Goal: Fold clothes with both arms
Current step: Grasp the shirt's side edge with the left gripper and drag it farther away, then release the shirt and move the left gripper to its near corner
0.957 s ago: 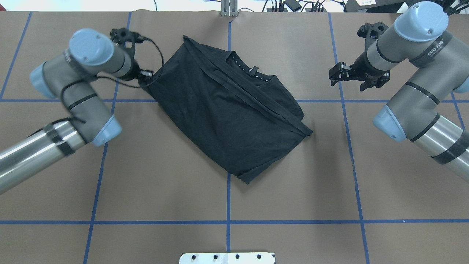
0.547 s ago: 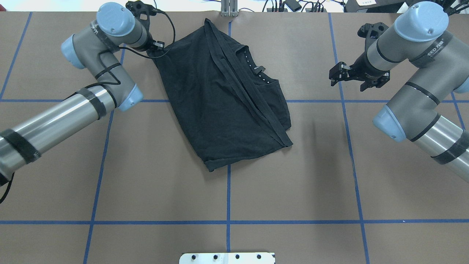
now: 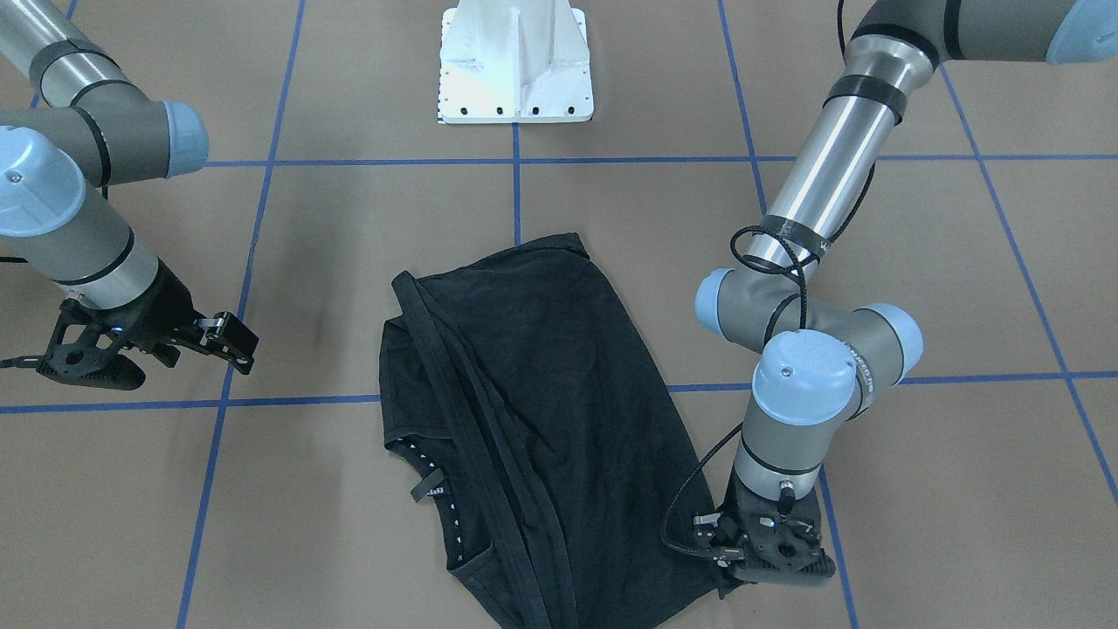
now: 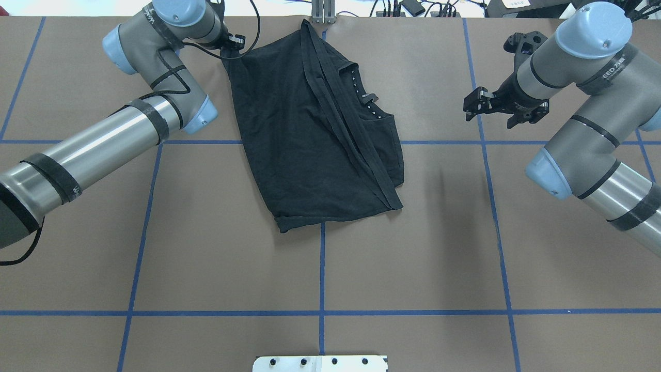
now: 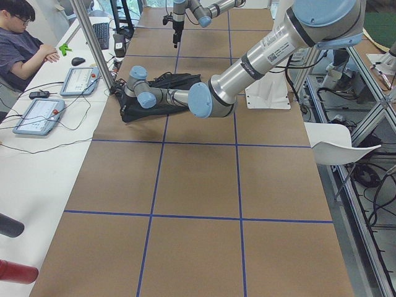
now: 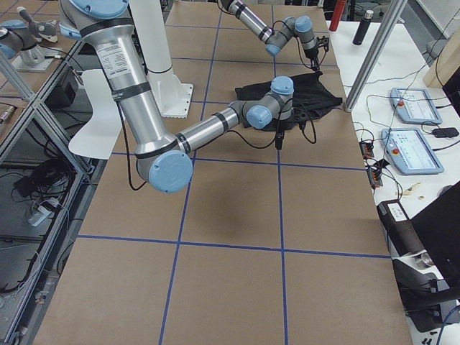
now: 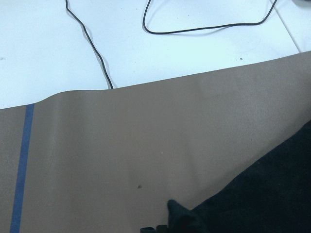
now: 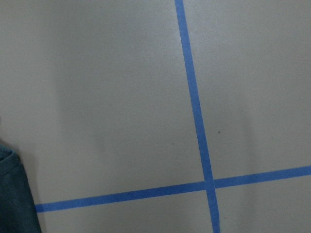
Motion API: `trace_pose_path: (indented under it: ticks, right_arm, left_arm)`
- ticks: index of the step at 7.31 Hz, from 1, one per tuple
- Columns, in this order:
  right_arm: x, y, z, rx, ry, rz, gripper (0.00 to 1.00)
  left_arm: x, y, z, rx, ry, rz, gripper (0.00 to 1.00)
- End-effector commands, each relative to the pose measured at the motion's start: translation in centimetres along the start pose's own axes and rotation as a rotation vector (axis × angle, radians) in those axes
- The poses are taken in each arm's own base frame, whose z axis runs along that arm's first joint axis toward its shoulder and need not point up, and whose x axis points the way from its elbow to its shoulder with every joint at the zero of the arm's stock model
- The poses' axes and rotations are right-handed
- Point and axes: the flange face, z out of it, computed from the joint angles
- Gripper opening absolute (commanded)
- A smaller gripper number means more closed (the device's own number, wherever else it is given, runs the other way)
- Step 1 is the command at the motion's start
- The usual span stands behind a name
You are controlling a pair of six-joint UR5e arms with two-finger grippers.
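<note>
The black T-shirt (image 4: 310, 139) lies roughly folded on the brown table, back up, with the collar and its label showing; the logo is hidden. It also shows in the front-facing view (image 3: 524, 419). My left gripper (image 4: 232, 44) is at the far edge of the table, starting to open on the shirt's far left corner. In the front-facing view the left gripper (image 3: 729, 568) sits low on that corner. The left wrist view shows a bit of the cloth (image 7: 182, 218). My right gripper (image 4: 489, 120) is open and empty, hovering to the right of the shirt, well apart from it (image 3: 205, 358).
The white pedestal (image 3: 515, 61) stands at the near edge. An aluminium post (image 4: 323, 10) and cables lie just beyond the far edge, next to the shirt's top. A white desk (image 7: 146, 48) with a cable borders the table there. An operator (image 5: 25, 43) sits beside it.
My left arm has swung toward the far edge with the shirt corner in its grip. The shirt has been dragged farther away and turned more upright. The right arm has not moved.
</note>
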Motion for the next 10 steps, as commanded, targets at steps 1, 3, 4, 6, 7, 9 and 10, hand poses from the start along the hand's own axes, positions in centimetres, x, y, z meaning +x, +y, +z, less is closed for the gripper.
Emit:
trace_pose_path:
  ticks: [1,3,4,6,7,9,10]
  right_arm:
    - [-0.5,-0.1,-0.2,0.003,-0.004,-0.004,1.0]
    - [-0.7,-0.1,-0.3,0.004,-0.009,-0.006,1.0]
    - [-0.8,0.1,-0.2,0.003,-0.011,-0.01,1.0]
    - [-0.8,0.1,-0.3,0.003,-0.014,-0.011,1.0]
    - [-0.8,0.1,-0.1,0.002,-0.012,-0.012,1.0]
    - [-0.7,0.2,-0.1,0.003,-0.01,-0.011,1.0]
    - [-0.7,0.2,-0.1,0.005,-0.01,-0.012,1.0]
  left_arm:
    - [0.2,-0.5,-3.2,0.009,0.074,0.026,1.0]
    - [-1.9,3.9,-5.6,-0.023,0.153,0.025,1.0]
    - [-3.3,6.2,-7.1,-0.009,0.173,0.026,1.0]
    - [-2.8,12.7,-9.3,-0.041,0.232,-0.105,1.0]
    - [-0.6,17.2,-10.6,-0.079,0.28,-0.139,1.0]
    - [4.5,24.2,-15.4,-0.162,0.395,-0.262,1.0]
    - [6.3,27.0,-17.4,-0.214,0.43,-0.345,1.0]
